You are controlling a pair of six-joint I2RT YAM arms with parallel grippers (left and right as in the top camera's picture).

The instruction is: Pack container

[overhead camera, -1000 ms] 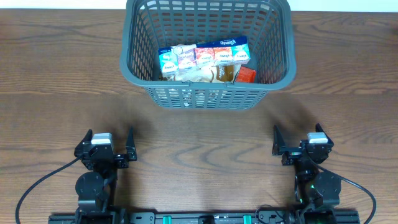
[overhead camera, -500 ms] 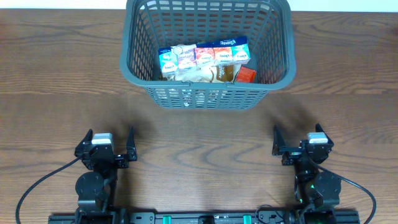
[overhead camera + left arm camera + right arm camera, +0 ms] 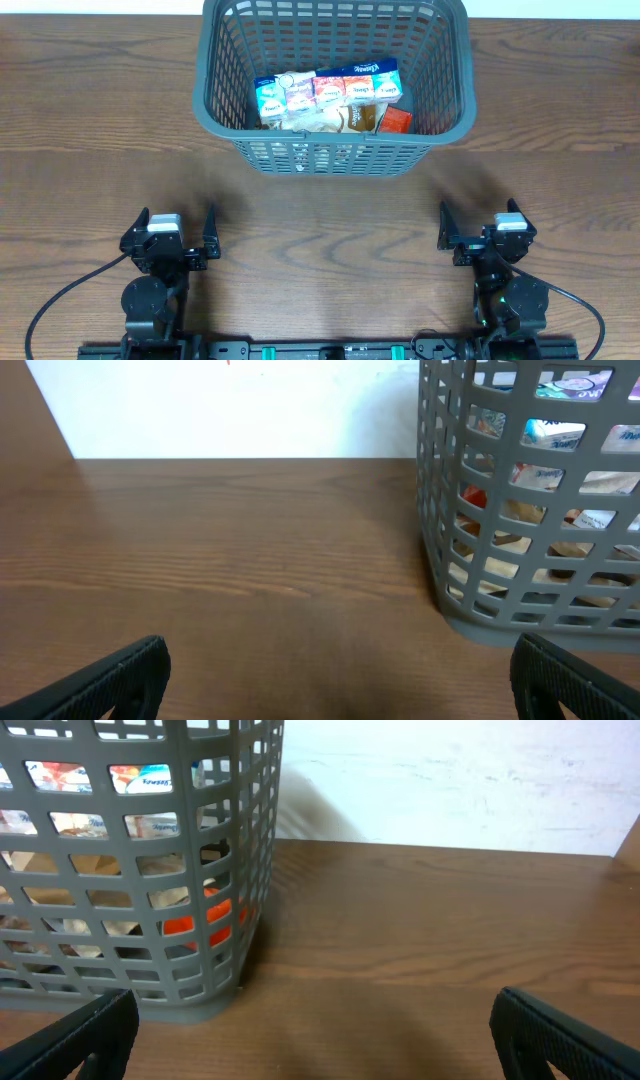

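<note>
1. The large dark grey plastic container [image 3: 335, 155], a rectangular basket with slotted lattice walls, is found at the far middle of the brown wooden table [image 3: 90, 120], standing upright and well apart from both arms.
2. A cluster of small snack packets [image 3: 330, 95] is seen lying on its floor, spread across nearly its whole width, with an orange packet [image 3: 396, 121] at the right end of the cluster (through the lattice, the same contents are glimpsed from both wrist views).
3. The left gripper [image 3: 176, 220] is parked near the front edge on the left, its black fingers [image 3: 120, 675] spread wide with nothing between them.
4. The right gripper [image 3: 478, 222] is parked likewise on the right, its fingers [image 3: 80, 1030] spread apart and empty.
5. No loose packet is visible on the table, so the packing is judged to be done or very nearly so, and the step in hand is taken to be a rest at the parked pose.
6. For this to be done well, the table should be checked for anything missed outside the views, and both arms should be held low and clear of the basket wall so that it is not nudged.
7. Should another item be supplied, it would best be lowered over the rim and released just above the packets, not dropped onto the pile.
</note>
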